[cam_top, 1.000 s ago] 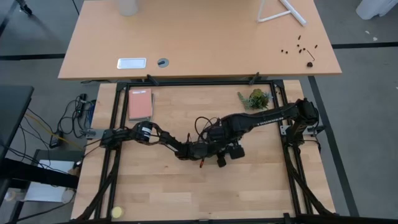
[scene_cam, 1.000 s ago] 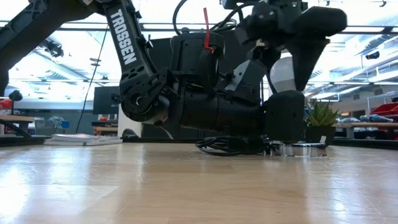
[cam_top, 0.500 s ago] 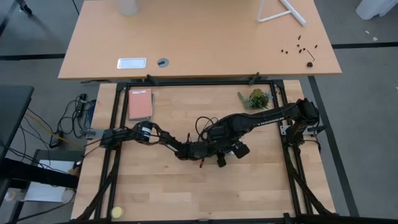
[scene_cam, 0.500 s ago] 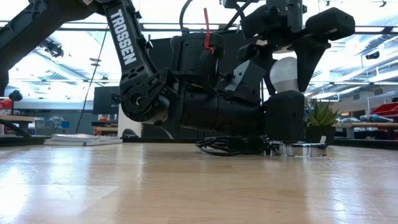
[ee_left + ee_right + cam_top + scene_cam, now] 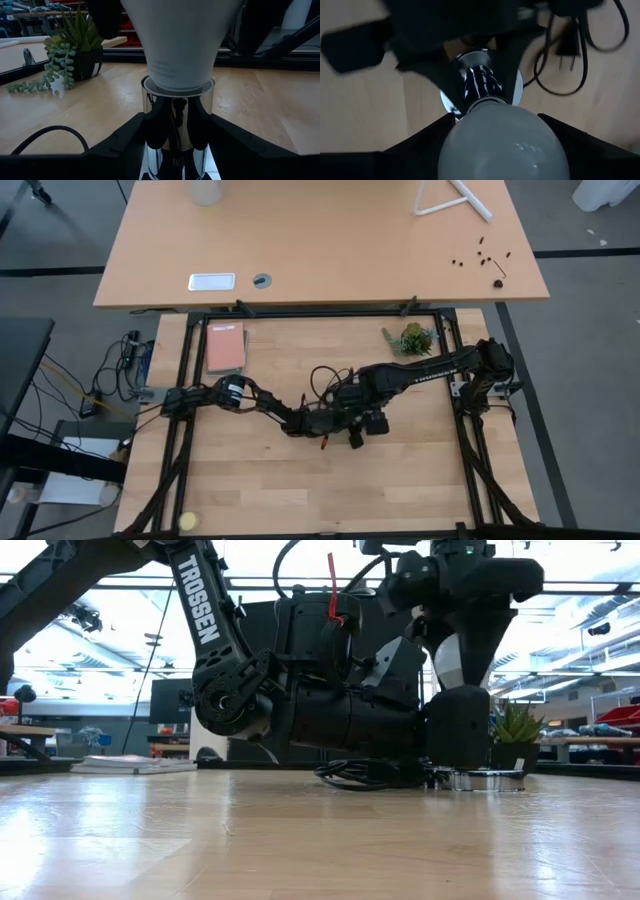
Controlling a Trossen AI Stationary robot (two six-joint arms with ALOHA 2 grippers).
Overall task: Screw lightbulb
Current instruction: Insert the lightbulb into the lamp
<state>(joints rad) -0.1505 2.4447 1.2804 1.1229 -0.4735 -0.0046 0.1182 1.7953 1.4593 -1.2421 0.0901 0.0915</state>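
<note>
Meanwhile, at the middle of the wooden table [image 5: 300,490], the lightbulb [image 5: 502,142] stands upright in the silvery socket [image 5: 177,132], its white neck seated in the socket's rim. Seen from the left wrist, the left gripper [image 5: 175,150] lies low on the table with its dark fingers [image 5: 125,145] closed on the socket's shiny barrel from both sides, holding it. Directly above the socket, the right gripper [image 5: 468,635] reaches down over the bulb; its fingers [image 5: 415,145] stand at either side of the glass and look clamped on it. Just beside the socket, a black cord [image 5: 570,50] loops across the table. Beyond the socket, a small potted plant [image 5: 75,55] sits near the table's far edge. Farther still, a pink notebook [image 5: 225,347] lies well apart from the socket.
</note>
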